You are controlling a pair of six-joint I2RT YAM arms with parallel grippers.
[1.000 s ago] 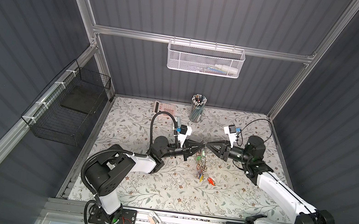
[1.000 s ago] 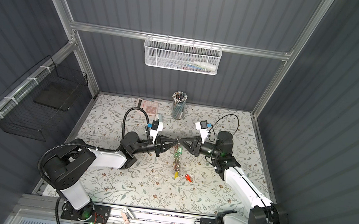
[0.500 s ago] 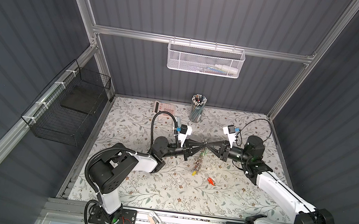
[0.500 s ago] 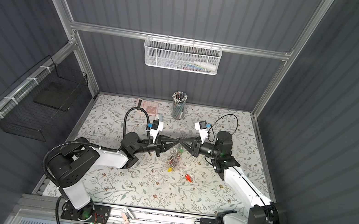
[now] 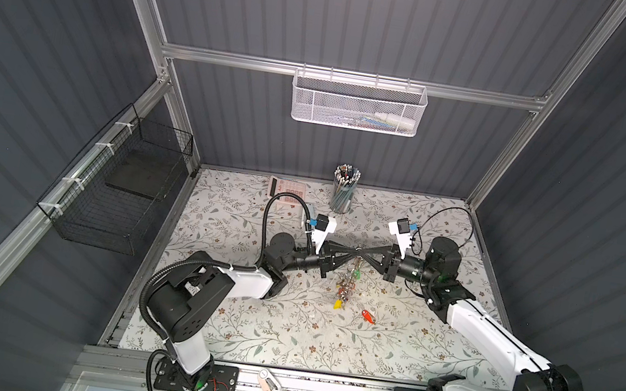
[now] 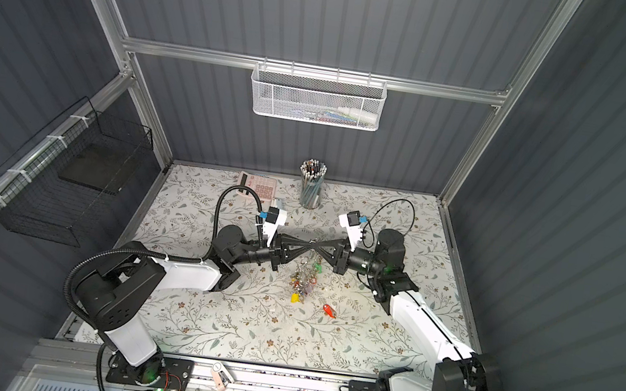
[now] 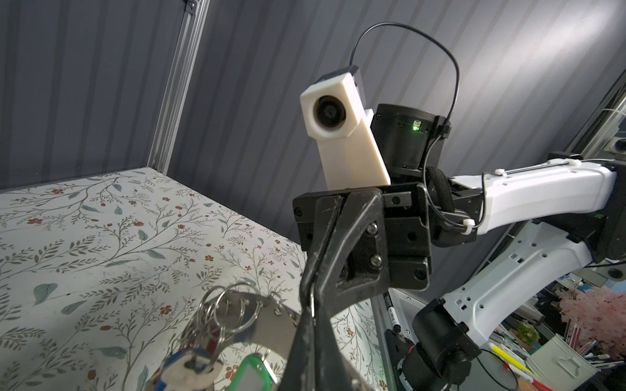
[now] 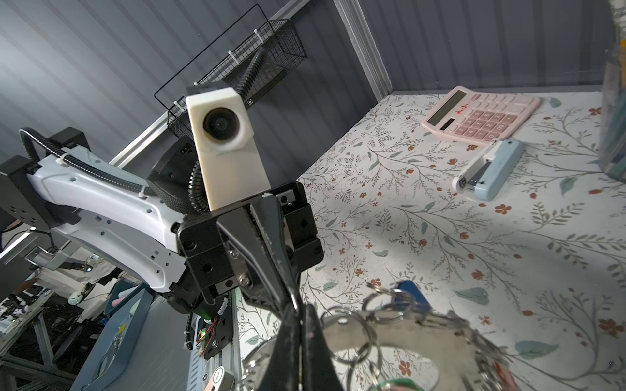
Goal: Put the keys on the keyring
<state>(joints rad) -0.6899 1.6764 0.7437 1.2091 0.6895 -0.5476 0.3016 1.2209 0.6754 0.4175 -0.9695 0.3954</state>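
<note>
**Keyring held aloft, one key left on the table**

In both top views the left gripper (image 5: pixel 354 249) and right gripper (image 5: pixel 362 250) meet tip to tip above the floral-patterned table (image 5: pixel 282 335), each with its fingers closed. The large flat grey metal keyring (image 5: pixel 353 268) hangs just below that meeting point. A bunch of small silver keys with coloured plastic tags (image 5: pixel 345 287) dangles from it, a yellow tag (image 5: pixel 337 303) lowest. One red-orange-tagged key (image 5: pixel 367 316) lies alone on the table, near the keyring but apart from the bunch. By my reading it is what remains to thread on.

The left wrist view shows the right gripper's fingers (image 7: pixel 321 264) pinched at the keyring's rim, with split rings, a blue tag (image 7: pixel 176 359) and a green tag (image 7: pixel 250 372) hung on it.

The right wrist view shows the left gripper's fingers (image 8: pixel 267 250) pressed shut at the rim too. Beyond the keyring sit a pink calculator (image 8: pixel 481 115), a pale blue stapler (image 8: pixel 491 172) and a clear cup of pens (image 8: pixel 614 118), all well apart. Nothing blocks the loose key, though both grippers are busy holding.
</note>
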